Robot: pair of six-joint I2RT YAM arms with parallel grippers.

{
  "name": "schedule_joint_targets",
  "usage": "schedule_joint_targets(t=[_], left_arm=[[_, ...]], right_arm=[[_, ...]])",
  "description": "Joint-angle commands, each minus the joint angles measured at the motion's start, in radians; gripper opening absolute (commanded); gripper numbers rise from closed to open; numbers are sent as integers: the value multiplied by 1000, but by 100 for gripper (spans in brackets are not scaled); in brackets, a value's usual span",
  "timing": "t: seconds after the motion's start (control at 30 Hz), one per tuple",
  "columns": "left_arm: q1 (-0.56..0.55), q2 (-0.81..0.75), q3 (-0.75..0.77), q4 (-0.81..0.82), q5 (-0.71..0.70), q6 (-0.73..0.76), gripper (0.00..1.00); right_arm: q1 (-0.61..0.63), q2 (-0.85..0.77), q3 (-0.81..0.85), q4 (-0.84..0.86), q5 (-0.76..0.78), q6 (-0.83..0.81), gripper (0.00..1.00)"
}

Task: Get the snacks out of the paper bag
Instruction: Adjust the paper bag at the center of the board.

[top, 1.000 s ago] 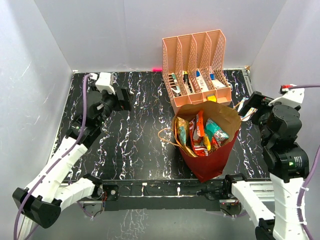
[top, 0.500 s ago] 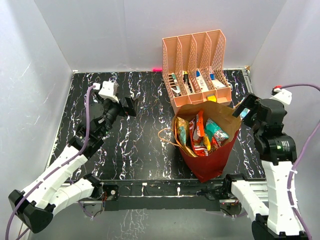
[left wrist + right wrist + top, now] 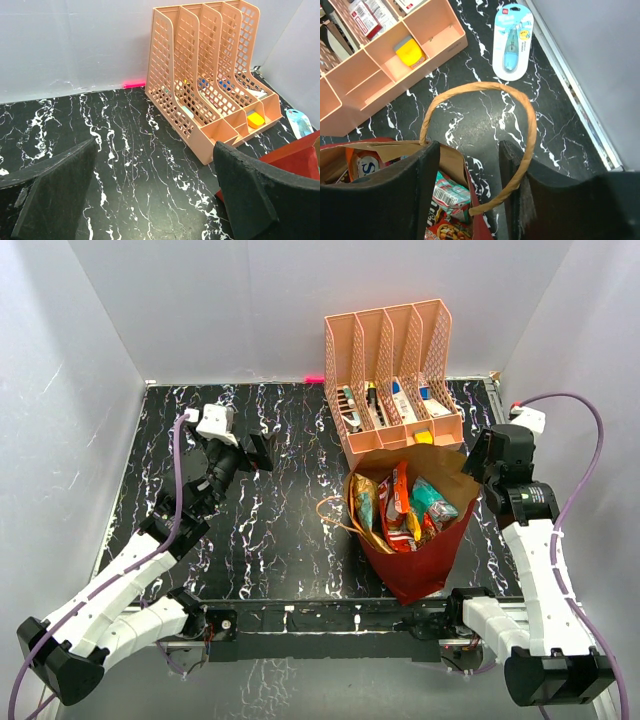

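Top external | paper bag (image 3: 415, 570) upright, open | snacks (image 3: 402, 506) inside

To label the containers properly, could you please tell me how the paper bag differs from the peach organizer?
The paper bag is dark red with solid walls; the peach organizer is perforated plastic. The bag holds snacks; the organizer, small items. Both stand upright, open-topped.

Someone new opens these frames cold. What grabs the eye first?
The dark red paper bag at the front right of the table, open and crammed with shiny snacks. Just behind it, the peach organizer stands toward the back edge. Then the right gripper at the bag's right rim, jaws apart, with the twine handle draped across it.
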Motion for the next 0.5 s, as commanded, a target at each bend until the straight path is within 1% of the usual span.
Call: schedule_joint_targets(t=[0.0, 0.3, 0.47], left_arm=[[-10, -12, -6, 48, -32, 15, 98], [-14, -2, -6, 45, -29, 8, 98], [-14, 5, -4, 46, -23, 5, 98]], right_arm=[[-6, -1, 13, 145, 7, -44, 49], [-6, -55, 35, 160, -65, -104, 49], [-6, -42, 32, 185, -70, -139, 38]])
